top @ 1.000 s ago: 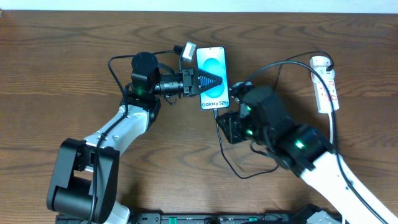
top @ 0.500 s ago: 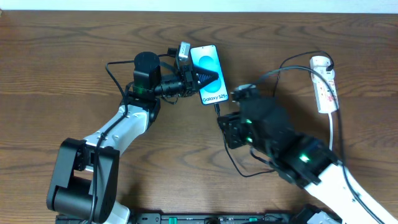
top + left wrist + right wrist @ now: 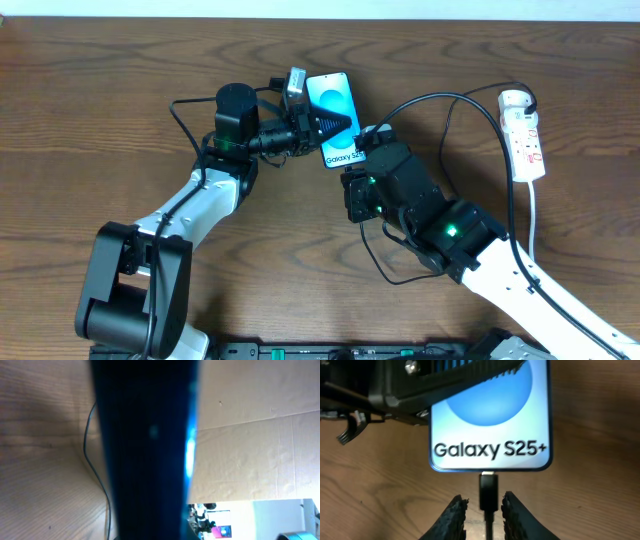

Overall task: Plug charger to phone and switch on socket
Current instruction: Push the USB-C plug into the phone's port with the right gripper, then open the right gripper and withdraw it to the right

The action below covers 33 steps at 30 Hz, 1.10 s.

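The phone (image 3: 333, 98), with a blue oval on its screen and "Galaxy S25+" text, is held tilted above the table's centre back. My left gripper (image 3: 330, 125) is shut on it, one black finger across the screen. In the left wrist view the phone (image 3: 145, 450) is a dark blur filling the middle. The charger's black connector (image 3: 488, 491) sits against the phone's bottom edge (image 3: 490, 457). My right gripper (image 3: 485, 505) straddles the connector, open, with a small gap on each side. The charger cable (image 3: 440, 98) arcs to the white socket strip (image 3: 525, 135) at the right.
My left gripper's small white-grey wrist camera is by the phone's upper left corner. Slack black cable (image 3: 378, 265) loops on the wood below my right wrist. The strip's white cord (image 3: 536, 210) runs toward the front right.
The left gripper turned and shifted the phone slightly left, then held still. My right arm moved up to the phone's bottom edge, its fingers now around the connector.
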Motion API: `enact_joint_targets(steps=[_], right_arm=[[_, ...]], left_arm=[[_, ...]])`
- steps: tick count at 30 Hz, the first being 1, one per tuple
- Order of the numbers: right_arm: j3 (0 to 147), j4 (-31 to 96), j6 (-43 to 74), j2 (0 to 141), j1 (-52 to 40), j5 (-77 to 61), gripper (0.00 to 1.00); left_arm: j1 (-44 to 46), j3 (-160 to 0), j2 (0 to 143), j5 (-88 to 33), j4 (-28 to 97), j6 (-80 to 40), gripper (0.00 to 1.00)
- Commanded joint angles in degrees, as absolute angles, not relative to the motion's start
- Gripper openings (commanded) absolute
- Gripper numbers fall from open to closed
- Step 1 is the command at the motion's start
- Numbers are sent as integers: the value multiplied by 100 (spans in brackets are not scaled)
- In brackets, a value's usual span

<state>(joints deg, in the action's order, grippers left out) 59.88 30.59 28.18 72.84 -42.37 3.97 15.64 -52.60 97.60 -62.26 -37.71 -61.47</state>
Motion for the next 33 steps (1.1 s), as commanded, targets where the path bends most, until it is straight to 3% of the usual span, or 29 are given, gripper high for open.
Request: enact_joint_targets(steps=[1,6,17,25,27,33], right_arm=[[5981,3105,2827,7273,-4287,491,30],[5979,3323,2899,7314,-4285,220,32],[5979,2869,2910,7502,-4285,270,1],[5983,2316,2738,7489,-4274,305,1],[5983,2390,2738,7489,-4274,305,5],[6001,3304,2729,6882,-4143,309,29]], left_arm=[[1546,-5273,9741,-6423,-3839,-6224,7],[1546,-5273,9741,-6423,-3839,-6377,7],[1546,-5273,9741,-6628,-3841,-6521,7],[1732,-5273,9741,-6792,-3844,-6261,7],[1782,-5273,9741,-6792,-3841,-6259,8],[1793,-5273,9741,-6735,-3841,-6128,7]])
